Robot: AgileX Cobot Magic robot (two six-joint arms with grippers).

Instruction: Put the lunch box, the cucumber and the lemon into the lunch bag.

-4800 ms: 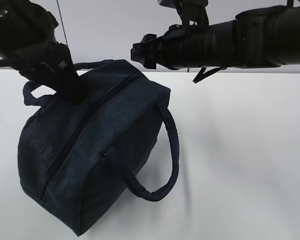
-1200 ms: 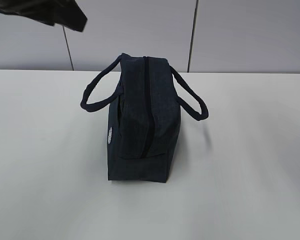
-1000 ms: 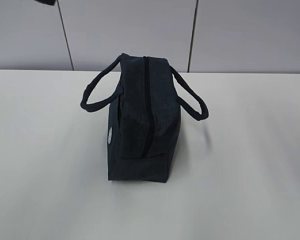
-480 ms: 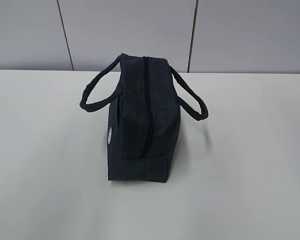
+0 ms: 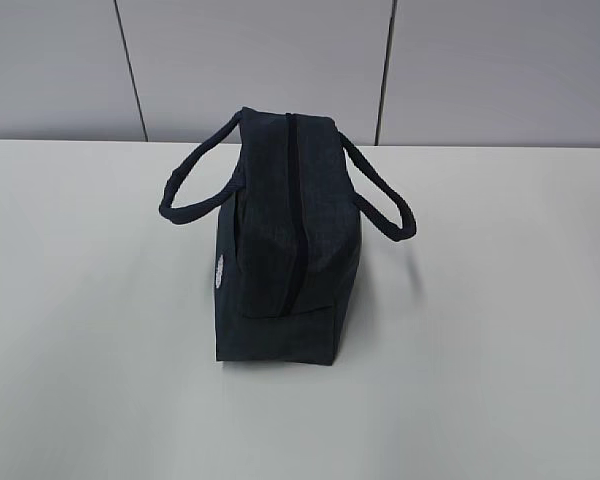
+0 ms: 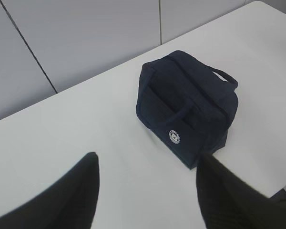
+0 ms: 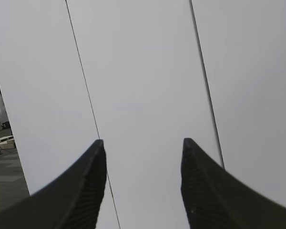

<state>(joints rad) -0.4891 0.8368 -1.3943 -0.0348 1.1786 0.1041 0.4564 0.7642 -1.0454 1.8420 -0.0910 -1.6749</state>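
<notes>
The dark navy lunch bag (image 5: pixel 285 240) stands upright on the white table (image 5: pixel 500 330), its top zipper run shut and both loop handles drooping outward. In the left wrist view the lunch bag (image 6: pixel 188 105) shows its round white logo. My left gripper (image 6: pixel 148 160) hangs open high above the table, well short of the bag, nothing between its fingers. My right gripper (image 7: pixel 144 143) is open and empty, pointing at the grey wall panels. Neither arm shows in the exterior view. The lunch box, the cucumber and the lemon are out of view.
Grey wall panels (image 5: pixel 260 60) with vertical seams rise behind the table's far edge. The table's right edge and corner (image 6: pixel 276 188) show beyond the bag in the left wrist view.
The left arm, still in the top left corner earlier, has left the exterior view. Earlier both arms were at the tilted bag; now it stands upright, turned end-on.
</notes>
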